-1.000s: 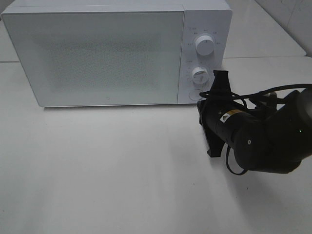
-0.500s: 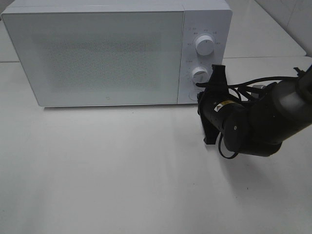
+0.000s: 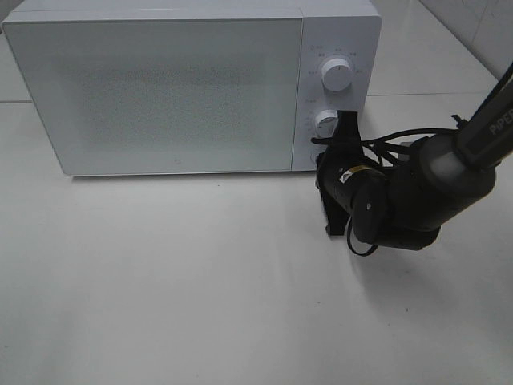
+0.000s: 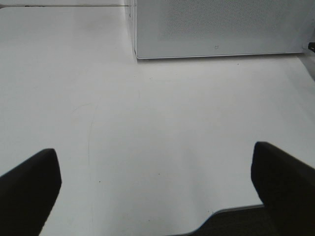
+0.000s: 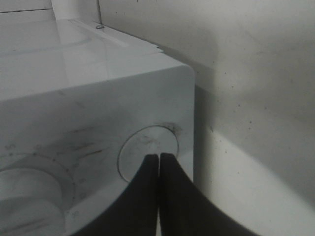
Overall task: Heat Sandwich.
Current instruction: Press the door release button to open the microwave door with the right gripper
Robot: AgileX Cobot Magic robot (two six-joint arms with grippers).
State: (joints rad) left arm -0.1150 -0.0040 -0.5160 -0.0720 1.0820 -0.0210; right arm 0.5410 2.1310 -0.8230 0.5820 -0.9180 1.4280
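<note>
right fingers have reached the button

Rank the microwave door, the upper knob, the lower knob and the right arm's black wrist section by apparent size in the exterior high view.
1. microwave door, by far the largest.
2. right arm's black wrist section, though nearness to the camera may inflate it.
3. upper knob and lower knob: nearly alike, so not ranked.

Right pincer fully closed, left pincer spread wide open
</note>
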